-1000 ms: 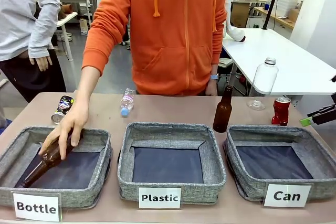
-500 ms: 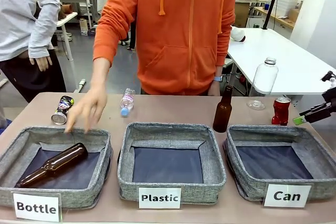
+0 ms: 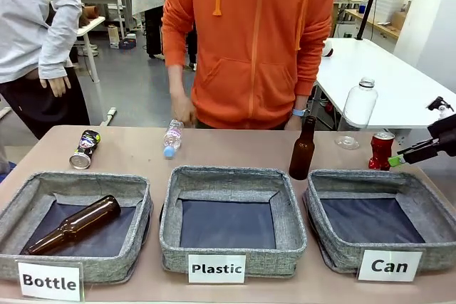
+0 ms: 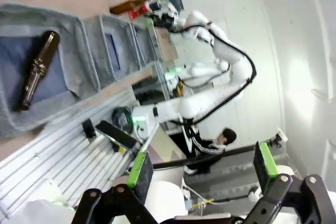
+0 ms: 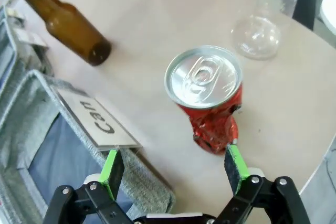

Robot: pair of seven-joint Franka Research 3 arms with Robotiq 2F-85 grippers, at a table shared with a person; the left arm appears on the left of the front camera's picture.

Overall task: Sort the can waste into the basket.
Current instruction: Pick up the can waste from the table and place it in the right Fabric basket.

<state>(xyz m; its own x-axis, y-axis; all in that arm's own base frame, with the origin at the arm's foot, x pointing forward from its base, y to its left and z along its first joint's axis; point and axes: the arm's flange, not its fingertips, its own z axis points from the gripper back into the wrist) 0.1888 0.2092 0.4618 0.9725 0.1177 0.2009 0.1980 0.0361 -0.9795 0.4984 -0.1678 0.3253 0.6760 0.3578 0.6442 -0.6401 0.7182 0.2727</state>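
Right gripper, spread wide and empty, points at the red can beside the half-cropped basket; left gripper gapes empty.

Bare tabletop around red can; clear bottle nearby

The left claw and right claw are black bolted linkages tipped with bright green pads, on smooth white arms.

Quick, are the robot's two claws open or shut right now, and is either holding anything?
Left gripper: open, holding nothing.
Right gripper: open, holding nothing, facing the red can.
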